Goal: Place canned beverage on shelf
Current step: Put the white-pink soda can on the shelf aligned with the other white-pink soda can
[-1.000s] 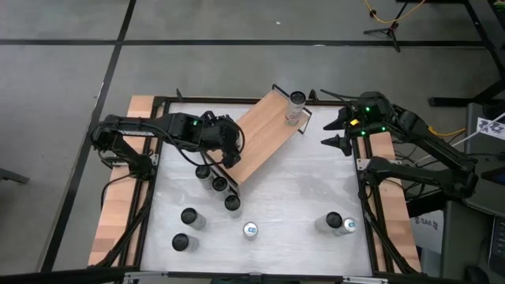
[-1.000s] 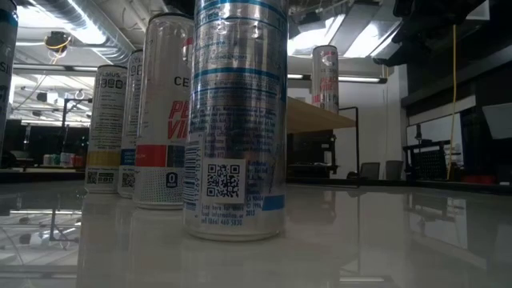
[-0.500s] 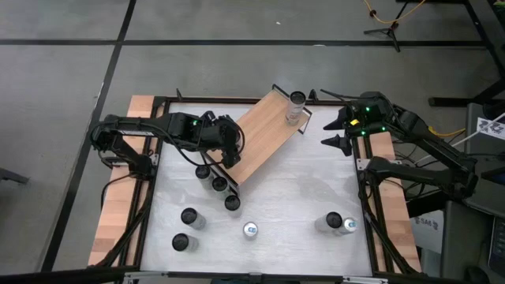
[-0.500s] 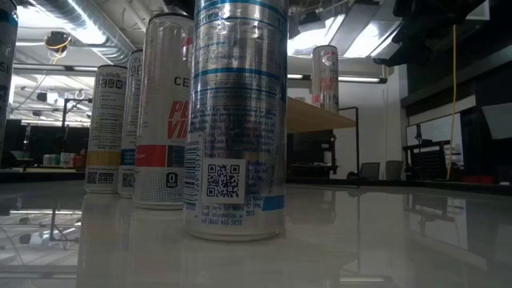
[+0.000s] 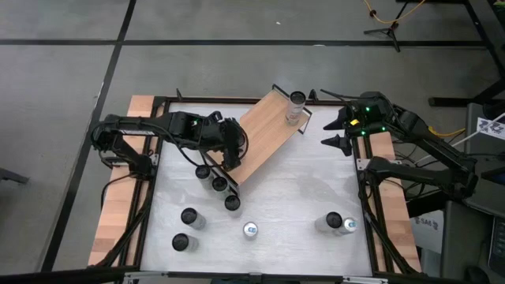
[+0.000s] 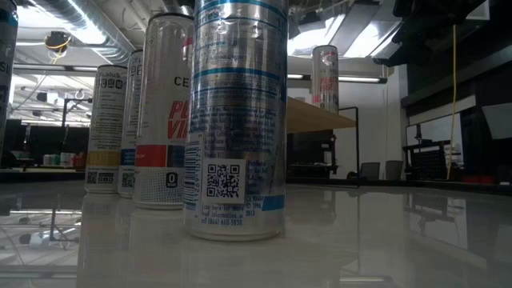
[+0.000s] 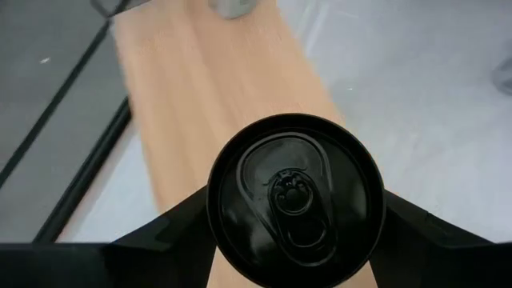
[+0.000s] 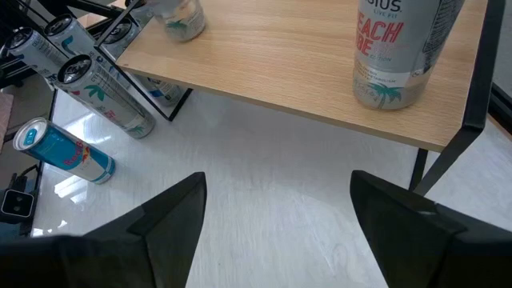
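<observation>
On the shelf [image 8: 264,60], the standing can [image 8: 398,48] reads "EACH" under a cut-off "IUS" — and in the low view a tall can [image 6: 162,120] shows "CE".

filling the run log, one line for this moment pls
left gripper: shut on black-topped can, over shelf | right gripper: open, waiting beside shelf

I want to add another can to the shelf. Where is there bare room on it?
The shelf is bare along its middle, between the silver can at its far right end and the black can that the left gripper holds over its near left end. Just off that end, three cans crowd the tabletop.
</observation>
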Robot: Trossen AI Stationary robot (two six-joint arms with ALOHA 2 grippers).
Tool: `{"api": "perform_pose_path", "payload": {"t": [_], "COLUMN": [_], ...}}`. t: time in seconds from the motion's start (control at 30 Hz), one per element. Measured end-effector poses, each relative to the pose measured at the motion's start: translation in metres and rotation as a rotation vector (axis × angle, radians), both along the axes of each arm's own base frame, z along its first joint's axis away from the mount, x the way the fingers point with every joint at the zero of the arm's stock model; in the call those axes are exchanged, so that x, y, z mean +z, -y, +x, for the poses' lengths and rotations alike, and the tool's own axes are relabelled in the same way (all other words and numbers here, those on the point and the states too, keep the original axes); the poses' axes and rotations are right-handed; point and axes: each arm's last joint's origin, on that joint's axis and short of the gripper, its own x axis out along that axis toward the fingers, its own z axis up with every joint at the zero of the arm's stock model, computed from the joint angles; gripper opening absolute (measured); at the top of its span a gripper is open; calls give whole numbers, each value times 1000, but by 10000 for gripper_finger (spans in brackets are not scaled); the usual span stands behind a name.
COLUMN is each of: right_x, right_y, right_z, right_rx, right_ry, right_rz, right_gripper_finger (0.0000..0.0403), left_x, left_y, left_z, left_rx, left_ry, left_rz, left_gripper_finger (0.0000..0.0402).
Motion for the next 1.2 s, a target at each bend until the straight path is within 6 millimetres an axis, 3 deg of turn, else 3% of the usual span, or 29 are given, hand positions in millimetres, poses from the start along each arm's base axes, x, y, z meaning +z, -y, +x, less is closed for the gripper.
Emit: {"api": "perform_pose_path", "payload": {"t": [0.3, 0.6, 0.93, 1.2], "right_x": [0, 0, 0, 0], "right_y": [0, 0, 0, 0], "right_z": [0, 0, 0, 0], "right_rx": [0, 0, 0, 0], "right_ry": [0, 0, 0, 0], "right_rz": [0, 0, 0, 0], "right_gripper_finger": [305, 305, 305, 305], "left_x": [5, 13, 25, 31], "left_y": [-30, -77, -131, -154], "left_z": [8, 10, 2, -4], "left_rx": [-144, -304, -366, -370], "left_ry": [32, 102, 244, 335], "left_rz": [27, 110, 179, 193], "left_gripper_finger": [236, 236, 236, 236]}}
